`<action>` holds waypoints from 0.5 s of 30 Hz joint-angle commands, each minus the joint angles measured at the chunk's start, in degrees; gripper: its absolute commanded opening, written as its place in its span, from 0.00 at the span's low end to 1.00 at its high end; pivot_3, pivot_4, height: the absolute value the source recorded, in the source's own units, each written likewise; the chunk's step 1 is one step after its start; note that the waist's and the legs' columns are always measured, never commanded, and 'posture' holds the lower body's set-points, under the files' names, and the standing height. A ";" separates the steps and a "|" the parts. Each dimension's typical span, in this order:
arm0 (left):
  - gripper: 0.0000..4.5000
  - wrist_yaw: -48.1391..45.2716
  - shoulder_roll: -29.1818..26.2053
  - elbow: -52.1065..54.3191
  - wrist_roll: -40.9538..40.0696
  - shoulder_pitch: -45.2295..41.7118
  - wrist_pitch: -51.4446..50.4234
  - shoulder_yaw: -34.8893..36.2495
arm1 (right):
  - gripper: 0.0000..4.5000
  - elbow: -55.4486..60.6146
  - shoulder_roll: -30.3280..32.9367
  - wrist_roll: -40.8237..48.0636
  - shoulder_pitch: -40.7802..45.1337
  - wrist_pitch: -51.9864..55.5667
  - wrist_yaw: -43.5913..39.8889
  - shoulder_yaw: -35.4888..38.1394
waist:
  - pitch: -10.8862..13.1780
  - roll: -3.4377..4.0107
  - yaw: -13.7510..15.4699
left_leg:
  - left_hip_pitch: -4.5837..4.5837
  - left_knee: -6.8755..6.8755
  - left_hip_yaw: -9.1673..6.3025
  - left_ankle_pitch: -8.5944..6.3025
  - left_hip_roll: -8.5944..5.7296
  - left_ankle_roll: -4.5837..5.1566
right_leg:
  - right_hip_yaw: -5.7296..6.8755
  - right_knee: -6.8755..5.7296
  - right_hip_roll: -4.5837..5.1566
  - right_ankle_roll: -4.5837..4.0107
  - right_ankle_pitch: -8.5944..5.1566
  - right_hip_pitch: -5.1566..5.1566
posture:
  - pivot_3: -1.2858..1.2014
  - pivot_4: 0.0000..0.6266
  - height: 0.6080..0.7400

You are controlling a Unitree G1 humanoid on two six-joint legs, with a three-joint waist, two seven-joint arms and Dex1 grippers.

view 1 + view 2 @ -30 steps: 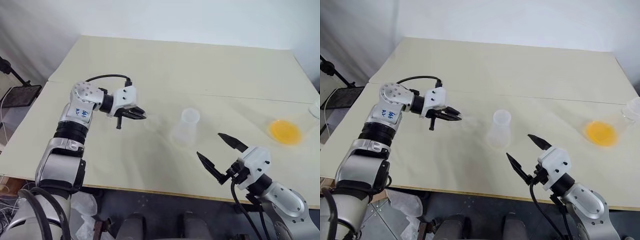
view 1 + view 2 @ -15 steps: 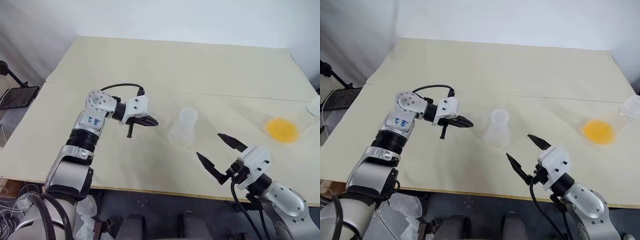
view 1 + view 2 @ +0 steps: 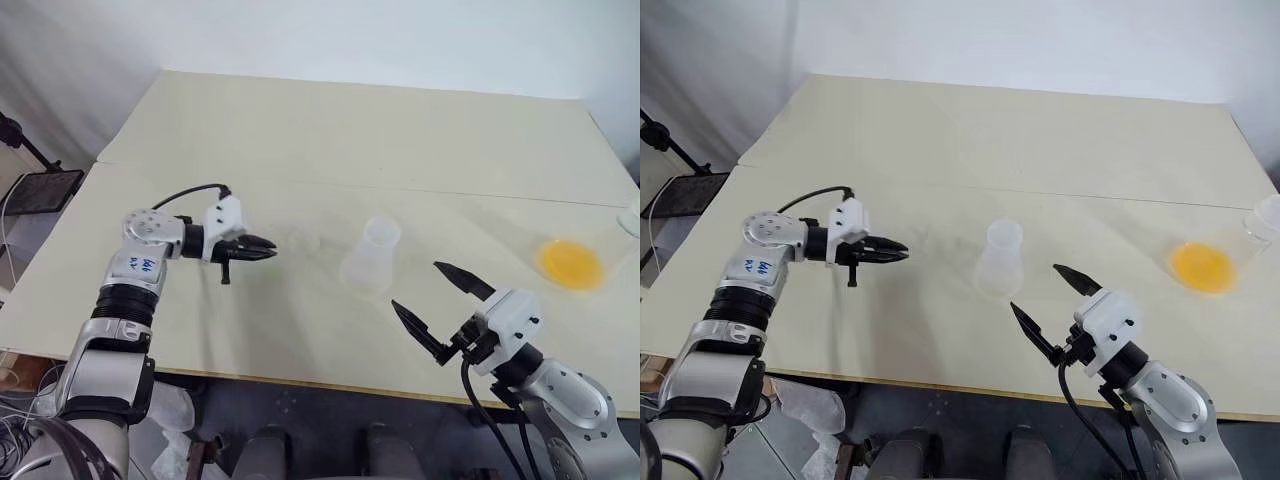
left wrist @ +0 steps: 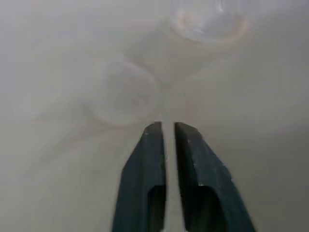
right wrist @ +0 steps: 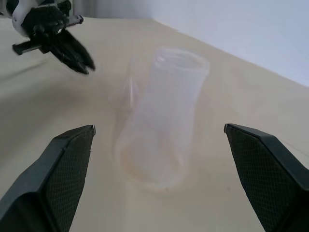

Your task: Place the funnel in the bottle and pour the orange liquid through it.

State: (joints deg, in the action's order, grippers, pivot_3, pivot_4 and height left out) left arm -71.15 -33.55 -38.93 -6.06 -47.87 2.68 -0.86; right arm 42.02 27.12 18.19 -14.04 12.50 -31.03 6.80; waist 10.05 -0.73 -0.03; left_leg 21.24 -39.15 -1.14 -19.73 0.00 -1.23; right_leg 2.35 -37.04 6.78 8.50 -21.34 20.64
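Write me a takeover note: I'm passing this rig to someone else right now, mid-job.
Left tool: fingers barely parted, holding nothing, aimed at the small see-through plastic funnel.
Right tool: wide open, empty, near the table's front edge, facing the bottle.
Funnel: on the beige table, between the left tool and the clear flask-like bottle.
Bottle: upright mid-table, neck empty.
Bright orange liquid: pooled in a clear vessel at the table's right edge.
Done: nothing yet.
Left: grasp the funnel, seat it in the bottle, fetch the vessel, pour.
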 commanded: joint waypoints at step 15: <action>0.84 7.85 10.89 -5.58 -4.64 -4.96 -3.34 3.05 | 1.00 1.09 0.30 0.79 0.88 -0.13 -0.32 0.09 | 0.00 -0.01 -0.24 | -0.01 0.00 0.08 0.00 -0.01 0.00 | 0.01 -0.01 -0.03 0.00 0.00 0.02 | 0.52 0.24 1.00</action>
State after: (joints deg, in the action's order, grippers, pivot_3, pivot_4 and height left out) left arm -64.02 -22.64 -44.04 -9.77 -51.64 -1.75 1.24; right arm 41.92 27.13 18.27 -13.44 12.66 -31.44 6.63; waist 10.06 -0.74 -0.26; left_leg 21.22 -39.15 -1.05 -19.72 0.00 -1.24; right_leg 2.36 -37.06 6.75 8.50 -21.34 20.68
